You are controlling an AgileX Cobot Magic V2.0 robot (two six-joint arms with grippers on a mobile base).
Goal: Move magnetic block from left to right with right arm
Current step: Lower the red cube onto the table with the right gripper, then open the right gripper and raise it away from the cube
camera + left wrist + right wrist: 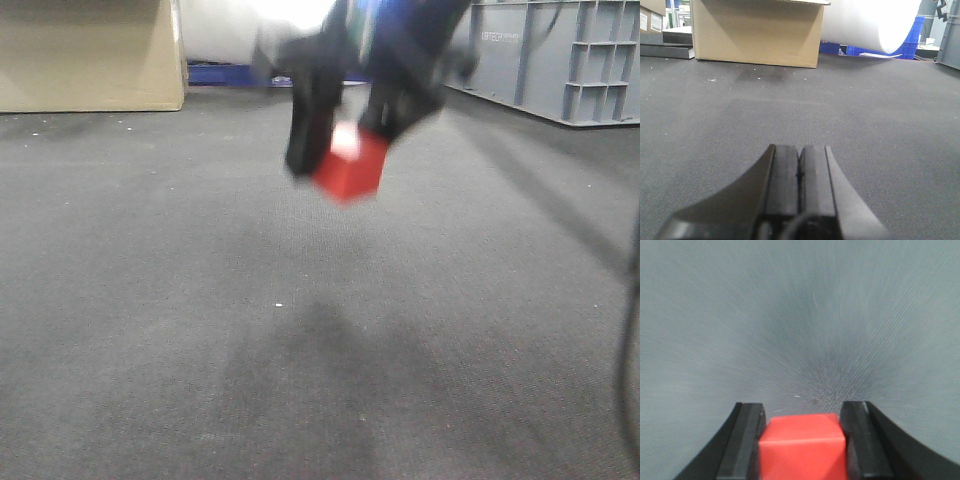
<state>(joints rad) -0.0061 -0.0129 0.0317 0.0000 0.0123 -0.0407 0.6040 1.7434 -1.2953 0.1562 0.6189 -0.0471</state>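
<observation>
1 magnetic block [802,445] is clamped in the right gripper [802,440] above the mat [150,300]; left gripper [799,175] fully closed, empty.

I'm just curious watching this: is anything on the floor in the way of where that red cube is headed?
Nothing visible. The right gripper holds the magnetic block above bare grey carpet. The cardboard box and grey crates stand far back at the edges.

Barely any readable text here. Some faint embossed lettering on the grey crate [560,60], upper right of the front view, too blurred to make out. Paper labels on the stacked boxes [650,22], upper left of the left wrist view, equally unreadable.
</observation>
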